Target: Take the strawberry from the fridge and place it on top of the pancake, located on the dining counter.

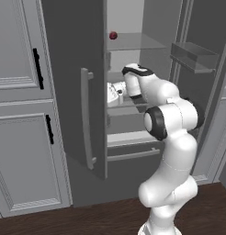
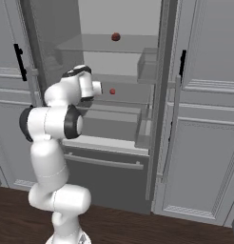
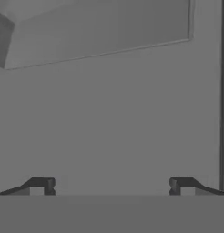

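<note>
Strawberry first: two small red things lie inside the tall dark grey fridge (image 1: 73, 55), and which of them is the fruit cannot be told at this size. Left of the fridge stand light grey panelled cabinets (image 1: 20, 114) with black handles. The fridge's left door (image 1: 71, 92) hangs open, its long pale grey handle (image 1: 87, 119) facing the room. Inside, a dark red round thing (image 2: 115, 36) rests on the upper glass shelf (image 2: 104, 44), near its back. One shelf lower, a smaller, brighter red thing (image 2: 112, 91) lies on the middle glass shelf (image 2: 123, 80), just beside the hand and apart from it. The white arm (image 2: 52, 124) reaches into the fridge at that middle level. Its two-finger gripper (image 3: 111, 186) is spread wide, the dark fingertips (image 3: 41, 185) far apart with nothing between them, facing a plain grey inner wall (image 3: 109, 123). Below the shelves sits the lower drawer with its horizontal bar (image 2: 104, 162). The fridge's right door (image 2: 159, 95) is also open, clear bins (image 2: 146, 66) on its inner face. Right of the fridge are more grey panelled cabinets (image 2: 204, 143).
</note>
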Robot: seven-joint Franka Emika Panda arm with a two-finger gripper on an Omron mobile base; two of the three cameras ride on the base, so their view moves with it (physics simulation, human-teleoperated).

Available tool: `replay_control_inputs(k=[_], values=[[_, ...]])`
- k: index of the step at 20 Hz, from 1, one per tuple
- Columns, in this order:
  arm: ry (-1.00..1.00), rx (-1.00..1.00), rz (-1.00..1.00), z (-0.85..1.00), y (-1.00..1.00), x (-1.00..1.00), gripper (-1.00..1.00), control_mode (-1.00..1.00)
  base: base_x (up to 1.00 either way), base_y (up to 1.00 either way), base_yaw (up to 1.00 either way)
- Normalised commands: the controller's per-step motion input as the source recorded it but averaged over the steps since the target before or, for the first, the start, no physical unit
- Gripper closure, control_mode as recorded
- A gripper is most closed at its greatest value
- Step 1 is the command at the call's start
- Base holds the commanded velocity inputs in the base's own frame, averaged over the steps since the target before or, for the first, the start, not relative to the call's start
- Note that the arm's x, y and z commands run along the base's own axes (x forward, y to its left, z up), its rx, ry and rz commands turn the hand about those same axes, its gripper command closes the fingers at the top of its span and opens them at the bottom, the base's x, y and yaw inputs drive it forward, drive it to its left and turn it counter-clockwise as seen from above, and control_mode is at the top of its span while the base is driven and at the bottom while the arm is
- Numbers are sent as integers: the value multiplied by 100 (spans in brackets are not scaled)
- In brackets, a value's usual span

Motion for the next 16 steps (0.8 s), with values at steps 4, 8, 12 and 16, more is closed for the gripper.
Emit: replay_control_inputs(k=[4, 8, 12, 16], values=[[0, -6, 0, 0, 100, -23, -100, -100, 0, 0, 0], [-8, -5, -1, 0, 98, -15, -100, -100, 0, 0, 0], [-5, -1, 0, 0, 79, -6, -100, -100, 0, 0, 0], [-7, 0, 0, -1, 69, 0, -100, -100, 0, 0, 0]])
